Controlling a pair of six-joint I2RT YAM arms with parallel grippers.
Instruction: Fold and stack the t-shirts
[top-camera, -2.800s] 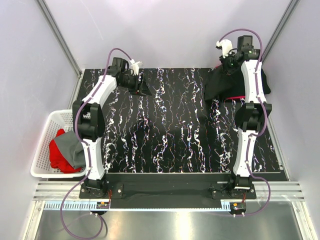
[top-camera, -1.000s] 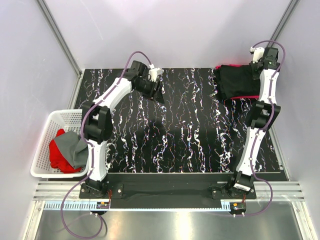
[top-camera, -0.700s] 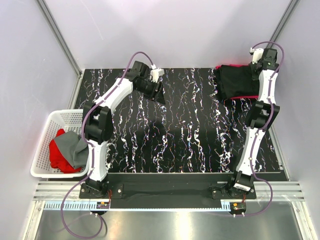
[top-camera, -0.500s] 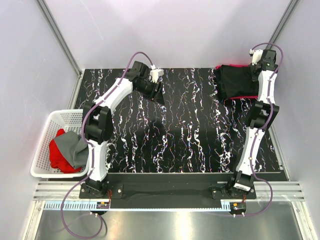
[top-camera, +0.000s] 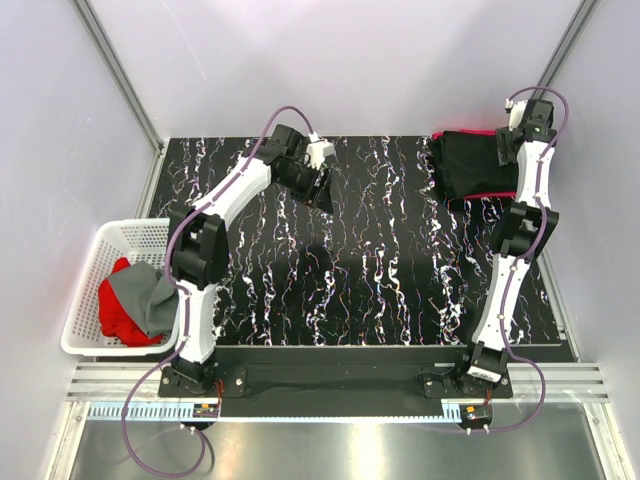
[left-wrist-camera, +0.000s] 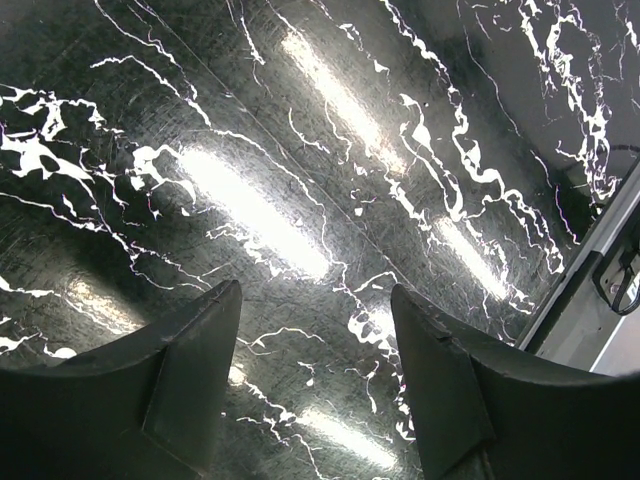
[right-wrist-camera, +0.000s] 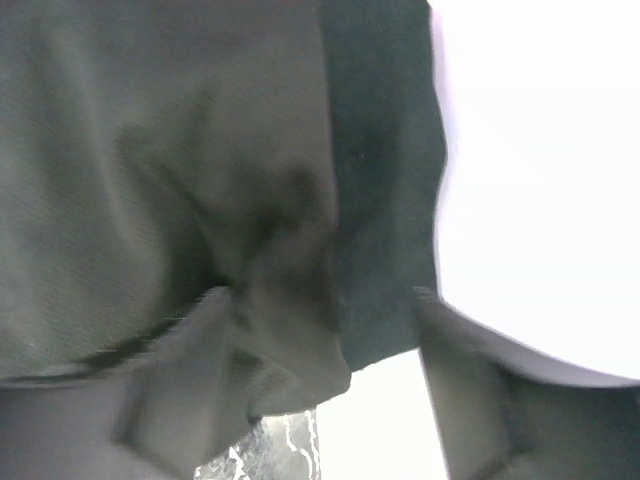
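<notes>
Glossy black worktop (top-camera: 380, 270), veined in white like marble, shines under the lights. The folded black t-shirt (top-camera: 470, 165) lies at the far right corner, soft and matte, a thin red edge (top-camera: 478, 194) peeking out beneath it. The right gripper (right-wrist-camera: 315, 295) hangs over that dark, creased cloth with its fingers spread and nothing pinched. The left gripper (left-wrist-camera: 315, 300) is spread too, over bare worktop near the far middle. At the left edge sits the white slatted plastic basket (top-camera: 85, 290), holding a crumpled red shirt (top-camera: 115, 305) with a grey shirt (top-camera: 150, 295) draped over it.
</notes>
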